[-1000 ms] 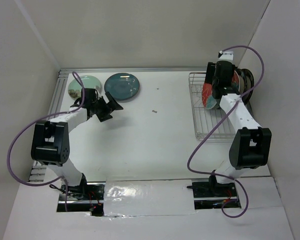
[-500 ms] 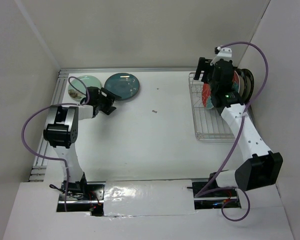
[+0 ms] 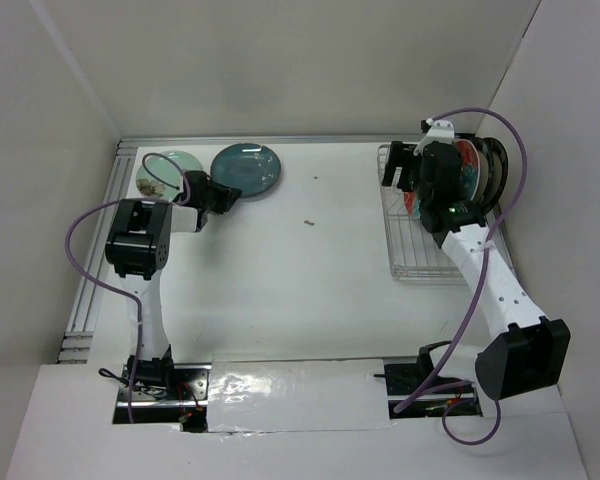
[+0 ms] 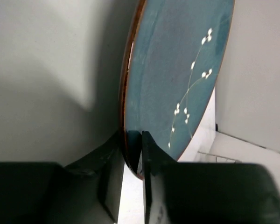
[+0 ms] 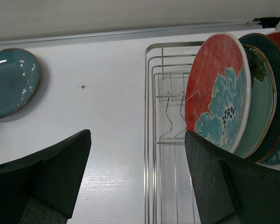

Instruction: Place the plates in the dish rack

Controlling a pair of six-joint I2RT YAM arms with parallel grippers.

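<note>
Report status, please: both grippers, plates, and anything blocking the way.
Left gripper shut on teal plate rim. Right gripper open, empty, at rack. Red plate and others upright in rack; mint plate on table. Nothing seen blocking.

left plate (image 3: pixel 160 178) beside right plate (image 3: pixel 250 170) at table's (image 3: pixel 300 275) far left, dish rack (image 3: pixel 420 252) far right, upright plates (image 5: pixel 219 91) in its far end

The dark teal plate (image 4: pixel 177 79), filling the upper middle of the left wrist view, looks like glazed ceramic, smooth with a soft sheen and a brownish rim edge. In the right wrist view the red plate (image 5: pixel 218 93) at right is glossier, the dish rack (image 5: pixel 149 140) beneath it is thin bright metal wire, and the table (image 5: pixel 102 121) is matt white with faint grain. The right gripper (image 5: pixel 136 135), at the lower corners, looks like dull black plastic.
</note>
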